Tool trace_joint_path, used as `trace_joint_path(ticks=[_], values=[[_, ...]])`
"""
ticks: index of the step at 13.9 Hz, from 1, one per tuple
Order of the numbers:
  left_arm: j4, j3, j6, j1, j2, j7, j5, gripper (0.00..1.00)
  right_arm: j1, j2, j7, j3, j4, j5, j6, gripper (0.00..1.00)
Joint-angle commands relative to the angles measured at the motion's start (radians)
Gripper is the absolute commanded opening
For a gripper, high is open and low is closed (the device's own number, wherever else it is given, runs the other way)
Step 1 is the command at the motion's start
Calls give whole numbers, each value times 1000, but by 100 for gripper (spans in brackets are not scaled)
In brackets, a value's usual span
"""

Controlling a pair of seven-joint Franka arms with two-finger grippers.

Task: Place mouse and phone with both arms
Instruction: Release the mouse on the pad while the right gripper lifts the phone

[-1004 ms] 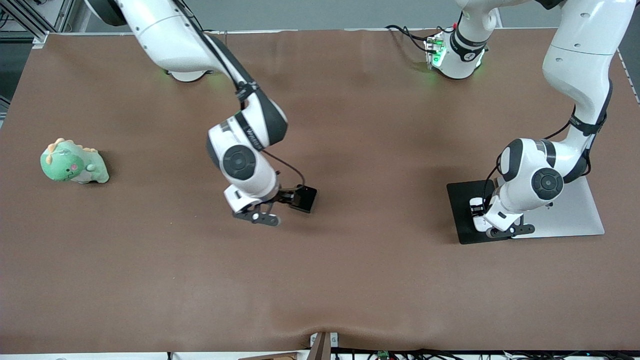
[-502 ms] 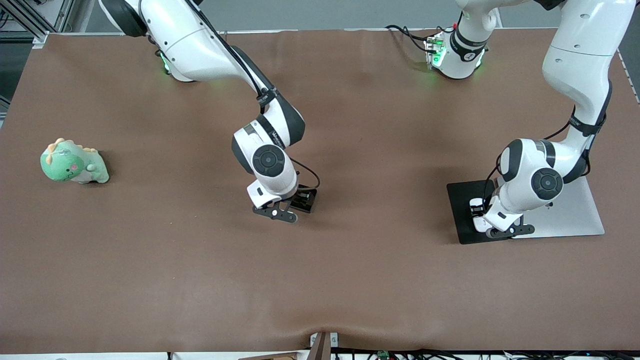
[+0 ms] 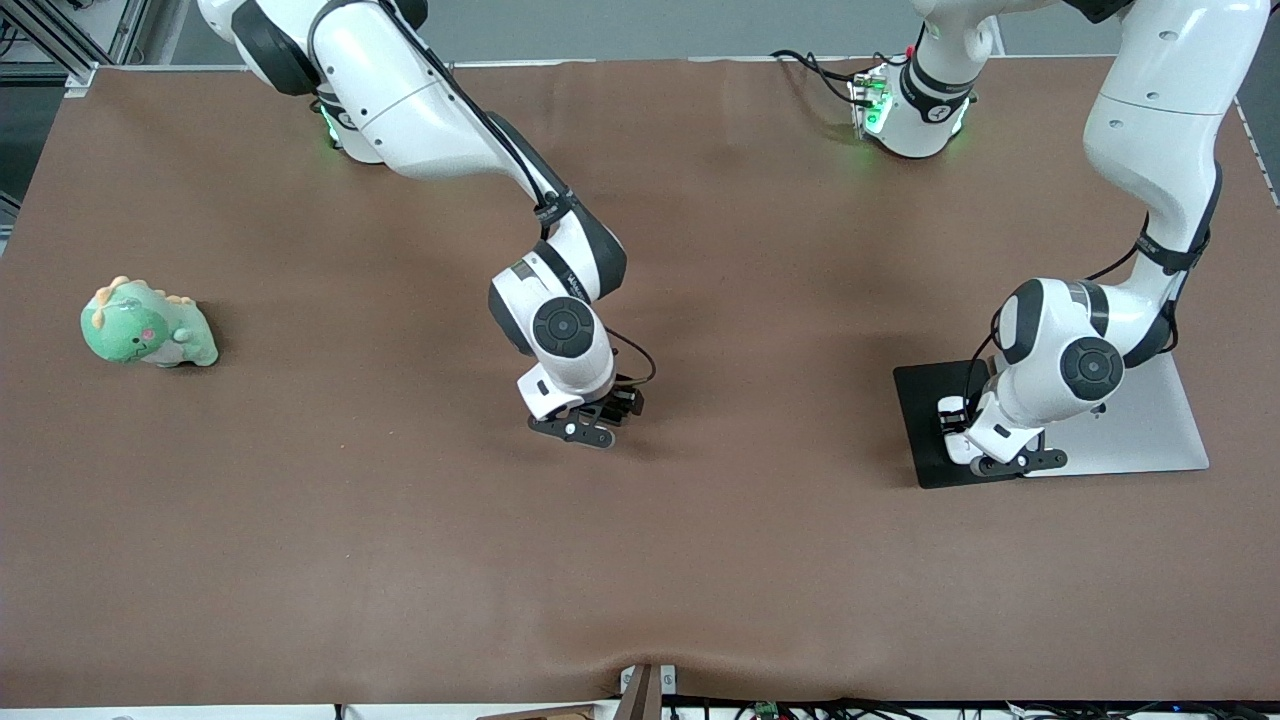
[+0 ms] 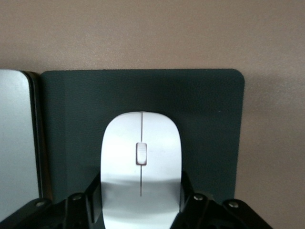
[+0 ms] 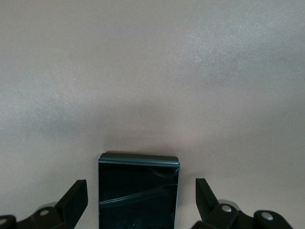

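Note:
In the left wrist view the white mouse [image 4: 141, 157] lies on the dark mouse pad [image 4: 205, 119]. My left gripper [image 4: 141, 183] is opening around it, with a finger against each side. In the front view the left gripper [image 3: 958, 432] is low over the pad [image 3: 920, 400] and hides part of the mouse. The black phone [image 5: 138, 191] lies flat on the brown table mid-table. My right gripper [image 5: 140, 185] is open and straddles it with a gap on each side. In the front view the right gripper [image 3: 605, 412] covers the phone.
A flat silver slab [image 3: 1150, 430] lies beside the mouse pad toward the left arm's end and shows in the left wrist view [image 4: 16, 143]. A green dinosaur toy [image 3: 145, 325] sits at the right arm's end of the table.
My right gripper has moved toward the left arm's end, from beside the phone to over it, and now covers it. The left arm has barely moved.

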Motion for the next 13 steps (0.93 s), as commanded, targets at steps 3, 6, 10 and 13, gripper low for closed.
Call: trace_joint_path(ticks=[3,6,10,13], values=[[4,-4,15,6,-1,12,24,100,14,39,61,-4,34,-27,23,100],[13,-9,6,4,-32,10,24,100,14,49,88,-4,34,-25,40,100],[56,-13,-75,-2,-113,12,24,100,18,65,96,-4,33,-24,64,100],[186,-50,-265,1,-142,12,21,100,17,65,93,-4,34,-25,66,16]])
